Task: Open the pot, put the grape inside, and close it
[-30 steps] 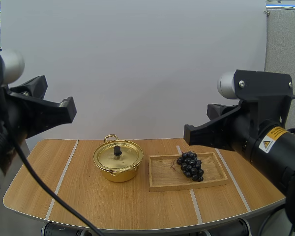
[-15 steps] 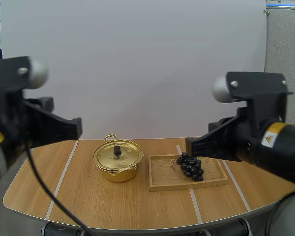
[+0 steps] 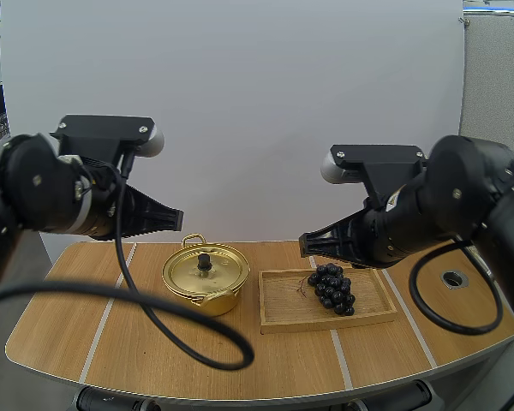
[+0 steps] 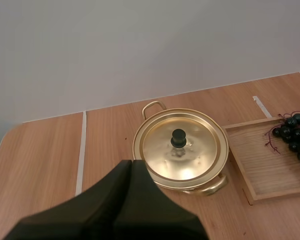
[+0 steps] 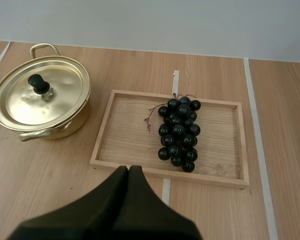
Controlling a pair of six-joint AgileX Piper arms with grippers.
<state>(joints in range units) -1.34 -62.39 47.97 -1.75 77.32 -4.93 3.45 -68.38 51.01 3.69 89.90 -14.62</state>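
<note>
1. Left pincer (image 4: pixel 131 162) is clenched on nothing, its two black fingers pressed together into one dark wedge. It hangs in the air above the counter (image 3: pixel 154 342), on the side of the pot (image 3: pixel 193 302) that faces the counter's left edge, and it touches nothing.
2. The right pincer (image 5: pixel 128 168) is clenched and empty too, with its fingers lying flat against each other. It is raised above the wooden tray (image 3: pixel 283 310) and is clear of it.
3. The gold pot stands upright near the counter's far edge, a little nearer the left edge than the right.
4. Its lid (image 3: pixel 223 272) sits closed on it, with a black knob (image 3: pixel 205 261) at the centre. One loop handle (image 3: pixel 194 240) faces the far edge.
5. The tray lies flat just beside the pot, between it and the counter's right edge, with a narrow gap between the two.
6. The grapes (image 3: pixel 332 288), a dark bunch, lie inside the tray toward the end nearer the counter's right edge. Their stem end is turned toward the far edge.
</note>
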